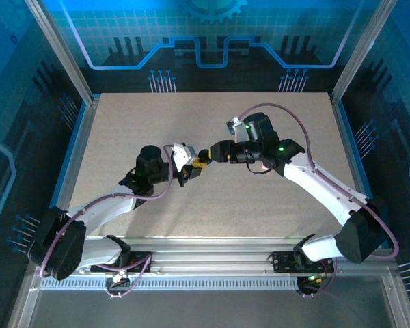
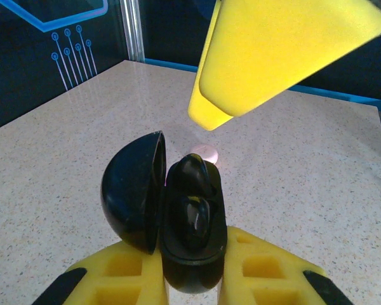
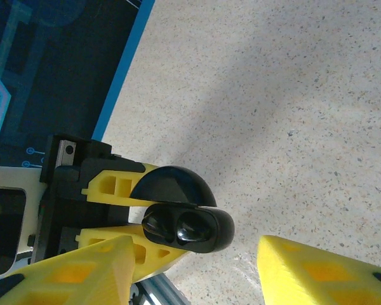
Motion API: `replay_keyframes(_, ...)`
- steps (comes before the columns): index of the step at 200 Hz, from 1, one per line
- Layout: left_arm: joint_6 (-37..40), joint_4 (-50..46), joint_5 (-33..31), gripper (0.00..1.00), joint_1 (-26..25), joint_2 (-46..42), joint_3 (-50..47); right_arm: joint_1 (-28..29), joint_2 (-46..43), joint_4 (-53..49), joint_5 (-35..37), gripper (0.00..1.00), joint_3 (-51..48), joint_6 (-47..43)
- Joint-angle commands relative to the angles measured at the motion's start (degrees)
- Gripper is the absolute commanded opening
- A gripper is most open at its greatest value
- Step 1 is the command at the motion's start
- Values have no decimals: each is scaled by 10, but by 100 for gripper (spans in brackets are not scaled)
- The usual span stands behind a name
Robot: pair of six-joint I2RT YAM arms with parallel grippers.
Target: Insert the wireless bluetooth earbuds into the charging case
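Yellow fingers (image 2: 124,273) of the left gripper (image 2: 193,283) sit at 6 o'clock in the left wrist view. They are clamped hard on the lower body of the black charging case (image 2: 193,254), which is held clear of the bench (image 2: 305,190). Case is open, with the lid (image 2: 132,190) swung out to 9 o'clock of the base. Glossy black earbuds (image 3: 178,227) sit side by side in the base, seen as two rounded lobes in the right wrist view. A small pale pink piece (image 2: 203,151) lies on the bench at 12 o'clock beyond the case; too small to tell if it is an earbud or a case. One yellow finger of the right gripper (image 3: 197,270) hangs over the case at 1 o'clock, apart from it. In the right wrist view the right gripper's jaws stand well apart at 7 and 5 o'clock with nothing between them, and the case lies just beyond the gap, untouched. From the top view the left gripper (image 1: 193,171) and right gripper (image 1: 208,156) meet tip to tip near mid-bench, the right at 2 o'clock of the left.
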Motion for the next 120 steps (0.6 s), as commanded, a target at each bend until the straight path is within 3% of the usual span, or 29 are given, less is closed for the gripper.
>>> replay_keyframes(1, 14, 13, 10, 15, -4, -10, 17, -1, 9, 0, -4, 54, 21, 7)
replay_keyframes(63, 8, 8, 46, 15, -5, -15, 26, -11, -4, 16, -17, 53, 12, -18)
replay_keyframes(94, -15, 14, 95, 15, -9, -6, 43, -55, -13, 70, -129, 59, -12, -11)
replay_keyframes(120, -22, 6, 117, 15, -20, 8, 60, -62, -3, 57, -176, 59, 5, -37)
